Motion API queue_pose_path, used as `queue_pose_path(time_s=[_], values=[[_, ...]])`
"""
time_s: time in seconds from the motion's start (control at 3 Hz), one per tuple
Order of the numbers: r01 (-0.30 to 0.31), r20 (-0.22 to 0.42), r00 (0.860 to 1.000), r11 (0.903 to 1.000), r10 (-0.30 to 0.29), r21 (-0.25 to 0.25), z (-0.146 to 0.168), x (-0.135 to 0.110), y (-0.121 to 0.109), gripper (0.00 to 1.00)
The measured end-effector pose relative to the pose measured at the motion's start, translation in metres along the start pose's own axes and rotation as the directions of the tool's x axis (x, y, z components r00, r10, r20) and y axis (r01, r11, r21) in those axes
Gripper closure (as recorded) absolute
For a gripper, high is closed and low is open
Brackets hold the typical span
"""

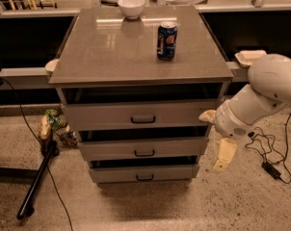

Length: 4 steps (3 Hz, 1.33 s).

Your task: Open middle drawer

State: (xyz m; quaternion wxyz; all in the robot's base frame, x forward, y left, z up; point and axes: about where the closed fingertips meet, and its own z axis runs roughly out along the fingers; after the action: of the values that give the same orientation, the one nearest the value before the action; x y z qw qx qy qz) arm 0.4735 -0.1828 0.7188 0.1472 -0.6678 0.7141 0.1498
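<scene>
Robot arm [261, 97] hangs at the cabinet's right flank, its gripper [224, 157] pointing down at the floor, just off the right end of the middle drawer [184, 147] and clear of it. The gripper is wide open; it holds nothing we can see.

The middle drawer sits between the top drawer [184, 114] and bottom drawer [179, 173] in the grey cabinet. Its front is flat and matte, w/ a small dark loop handle [144, 153] at centre. It looks shut, so in our judgement the task is at approach stage. The handle faces front while the gripper is off to the side, so the arm probably needs to swing round and level out before it can hook that thin loop.

Up top, the surface [102, 52] is smooth and glossy enough to mirror the white bowl [131, 6] at its back edge. A blue soda can [167, 41], cylindrical w/ a metal lid, stands upright nr the middle. Both sit well back from the front edge, so we judge a gentle pull shouldn't topple them.

The floor is speckled stone. Dark cables [268, 153] trail at right and a black pole [37, 184] lies at left.
</scene>
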Motion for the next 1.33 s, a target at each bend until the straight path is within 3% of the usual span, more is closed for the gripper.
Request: queue_pose_path(time_s=[0.67,1.33], values=[[0.140,0.026,0.990,0.9884,-0.139,-0.059,0.092,0.023,-0.011,0.00],[0.171,0.109,0.981,0.9824,-0.162,-0.076,0.160,0.040,-0.020,0.00]])
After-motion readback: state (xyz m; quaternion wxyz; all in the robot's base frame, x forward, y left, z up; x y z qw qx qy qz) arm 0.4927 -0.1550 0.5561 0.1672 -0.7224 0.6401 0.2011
